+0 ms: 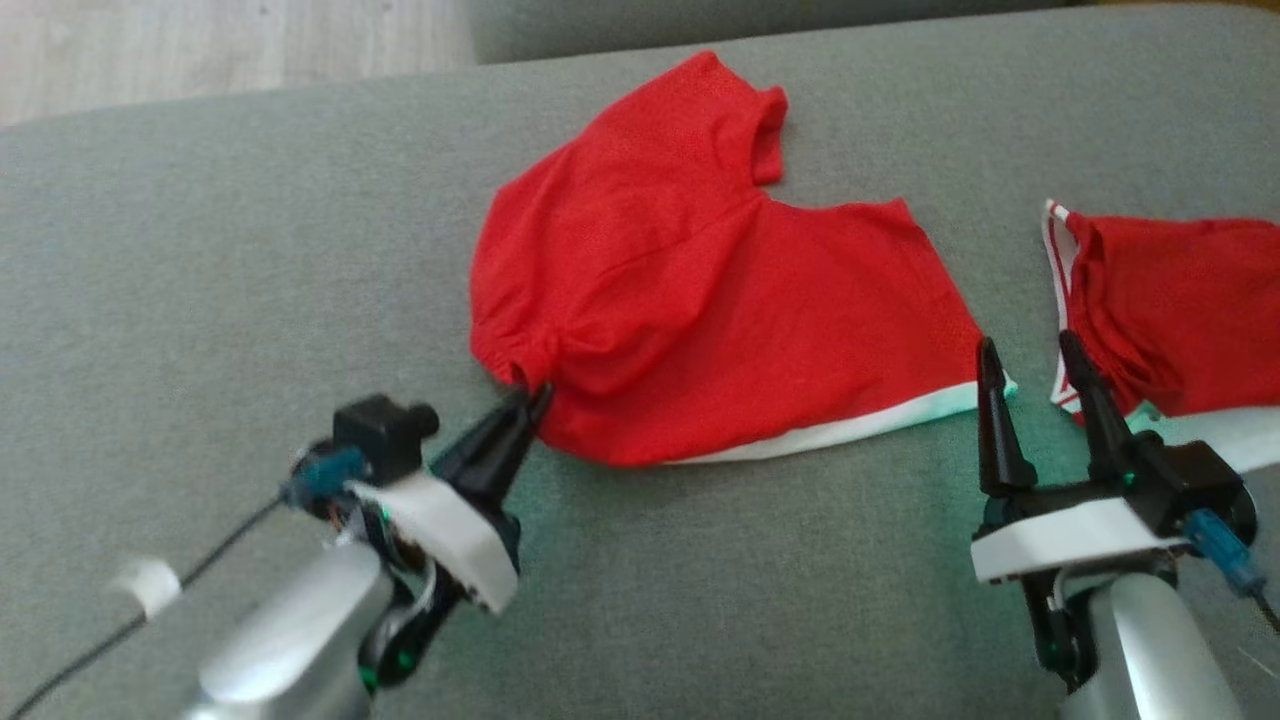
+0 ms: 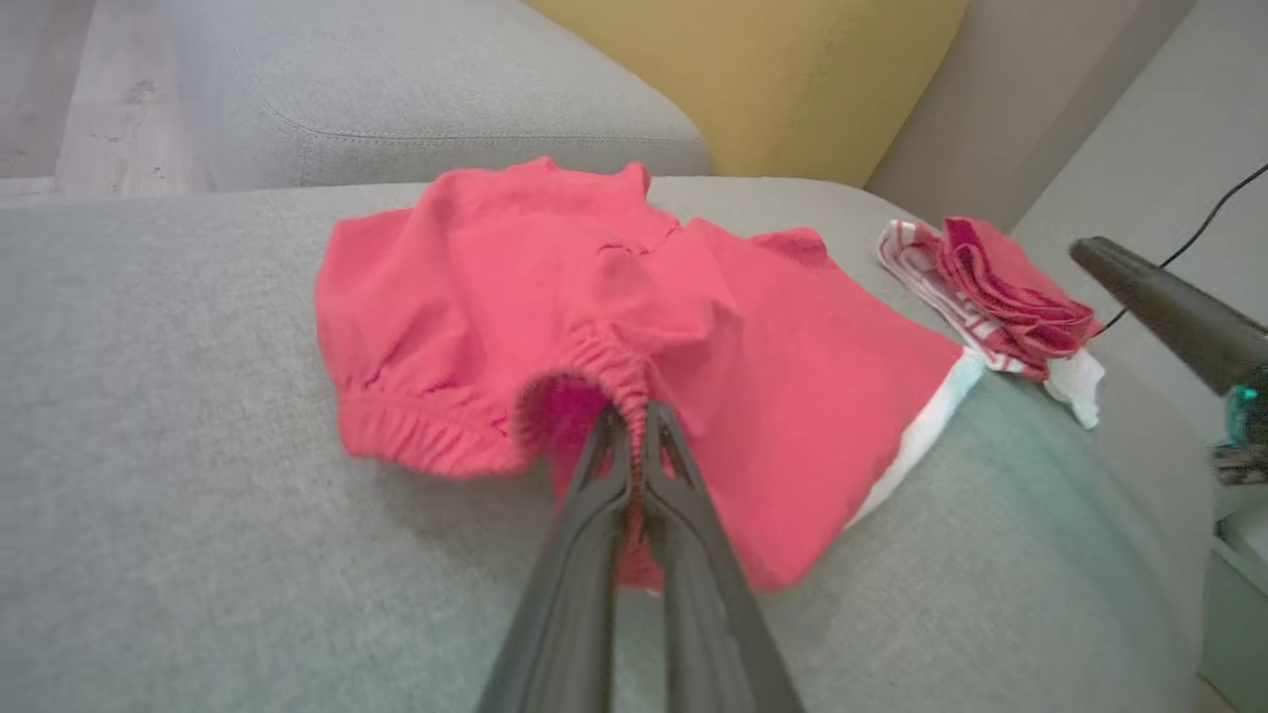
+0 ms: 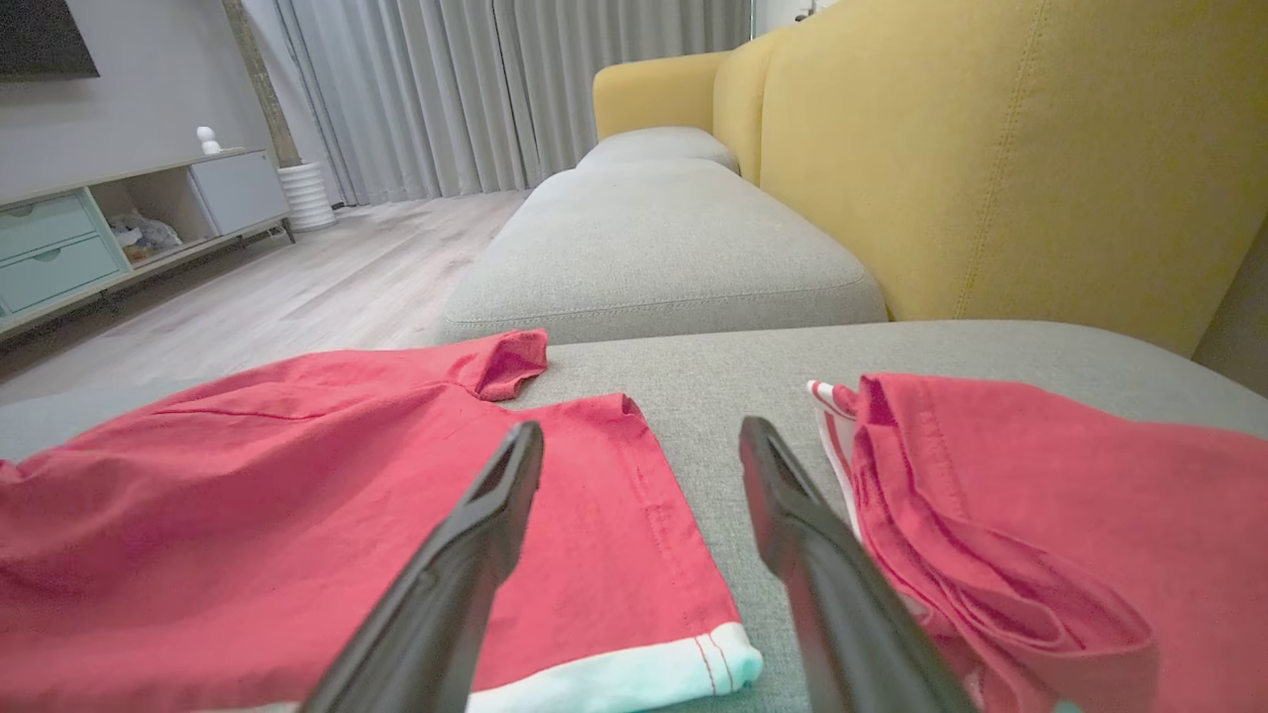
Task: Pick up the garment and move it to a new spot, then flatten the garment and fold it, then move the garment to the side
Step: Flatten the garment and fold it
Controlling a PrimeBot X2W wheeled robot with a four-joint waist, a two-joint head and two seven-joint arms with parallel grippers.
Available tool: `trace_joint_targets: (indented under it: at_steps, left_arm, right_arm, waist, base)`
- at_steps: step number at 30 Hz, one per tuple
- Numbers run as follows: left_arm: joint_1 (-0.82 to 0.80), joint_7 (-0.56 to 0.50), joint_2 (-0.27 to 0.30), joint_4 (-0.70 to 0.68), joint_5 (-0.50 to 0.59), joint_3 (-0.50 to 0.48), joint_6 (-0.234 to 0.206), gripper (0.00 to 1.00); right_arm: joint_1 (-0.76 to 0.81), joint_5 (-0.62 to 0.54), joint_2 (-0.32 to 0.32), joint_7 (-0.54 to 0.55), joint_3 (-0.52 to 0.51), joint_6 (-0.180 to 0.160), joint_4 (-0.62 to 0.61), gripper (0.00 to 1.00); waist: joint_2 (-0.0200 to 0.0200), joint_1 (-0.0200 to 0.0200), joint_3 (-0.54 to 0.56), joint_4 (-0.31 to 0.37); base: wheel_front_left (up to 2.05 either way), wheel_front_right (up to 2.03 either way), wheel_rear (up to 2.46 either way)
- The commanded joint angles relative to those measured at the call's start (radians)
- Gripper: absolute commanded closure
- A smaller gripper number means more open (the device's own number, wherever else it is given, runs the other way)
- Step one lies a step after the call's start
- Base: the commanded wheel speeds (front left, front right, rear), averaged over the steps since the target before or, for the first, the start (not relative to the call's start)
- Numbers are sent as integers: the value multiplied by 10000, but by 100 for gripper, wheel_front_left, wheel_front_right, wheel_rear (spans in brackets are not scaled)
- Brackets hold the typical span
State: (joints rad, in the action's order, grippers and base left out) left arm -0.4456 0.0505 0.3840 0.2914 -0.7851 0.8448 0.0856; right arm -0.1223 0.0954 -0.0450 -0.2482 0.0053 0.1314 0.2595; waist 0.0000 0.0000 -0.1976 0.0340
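The garment [image 1: 700, 290] is a pair of red shorts with a white hem band, spread on the grey sofa cushion [image 1: 200, 250]. My left gripper [image 1: 528, 398] is shut on the gathered elastic waistband at the garment's near-left corner. The left wrist view shows the closed fingers [image 2: 634, 465] pinching the bunched waistband of the garment [image 2: 515, 297]. My right gripper [image 1: 1030, 360] stands open just off the garment's right hem corner, in the gap beside it. In the right wrist view its fingers [image 3: 495, 515] straddle the garment's hem edge [image 3: 614, 555] with nothing between them.
A second red piece with white trim [image 1: 1180, 320] lies bunched at the right, close to my right gripper; it also appears as the red pile [image 2: 1001, 297] and the red cloth [image 3: 1040, 515]. A yellow sofa back [image 3: 991, 168] rises beyond. Another grey cushion [image 3: 654, 238] and wood floor [image 3: 327, 287] lie farther off.
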Motion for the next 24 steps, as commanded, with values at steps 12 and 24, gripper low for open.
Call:
trace_joint_targets:
  at_steps: [12, 24]
  left_arm:
    - [-2242, -810, 83, 2006, 692, -87, -307, 100]
    - [-2301, 115, -326, 3024, 1161, 148, -633, 0]
  right_arm:
    - [-764, 261, -52, -133, 633, -7, -257, 0]
    - [-800, 101, -52, -134, 327, -7, -337, 0]
  waist:
    - [0, 0, -976, 969]
    - [0, 0, -724, 711]
  base:
    - [0, 0, 0]
    - [0, 0, 0]
